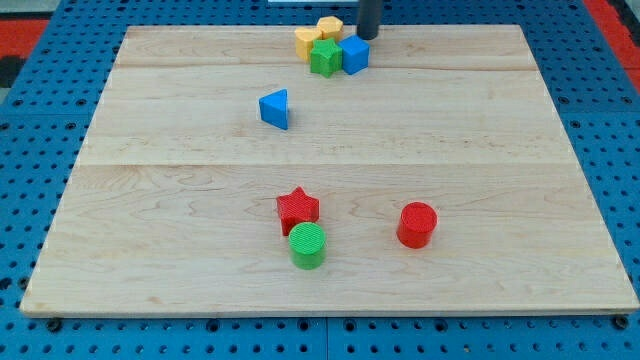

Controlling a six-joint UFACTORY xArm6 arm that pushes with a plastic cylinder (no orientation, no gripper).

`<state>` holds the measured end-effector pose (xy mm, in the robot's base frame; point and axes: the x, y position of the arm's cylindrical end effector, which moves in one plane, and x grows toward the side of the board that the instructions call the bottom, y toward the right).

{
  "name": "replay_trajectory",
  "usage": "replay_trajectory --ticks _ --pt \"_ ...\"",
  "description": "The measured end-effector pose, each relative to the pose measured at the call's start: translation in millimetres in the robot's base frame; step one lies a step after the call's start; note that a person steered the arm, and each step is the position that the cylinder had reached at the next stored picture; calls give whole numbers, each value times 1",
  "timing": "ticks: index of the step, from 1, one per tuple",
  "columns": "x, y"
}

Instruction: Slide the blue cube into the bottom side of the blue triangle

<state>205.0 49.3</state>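
My tip (368, 37), a bare rod with no gripper, stands just above the blue plastic cube (354, 54), well apart from the blue plastic triangle (275, 108).

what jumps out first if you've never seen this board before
A tight cluster at the view's top: blue cube, green star and two yellow blocks, with my tip just above the blue cube. The blue triangle sits alone below-left. Near the view's bottom, a red star touches a green cylinder, with a red cylinder apart to the right.
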Motion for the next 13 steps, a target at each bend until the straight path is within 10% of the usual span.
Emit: replay_trajectory --ticks 10,13 --pt "107 36" --pt "49 47"
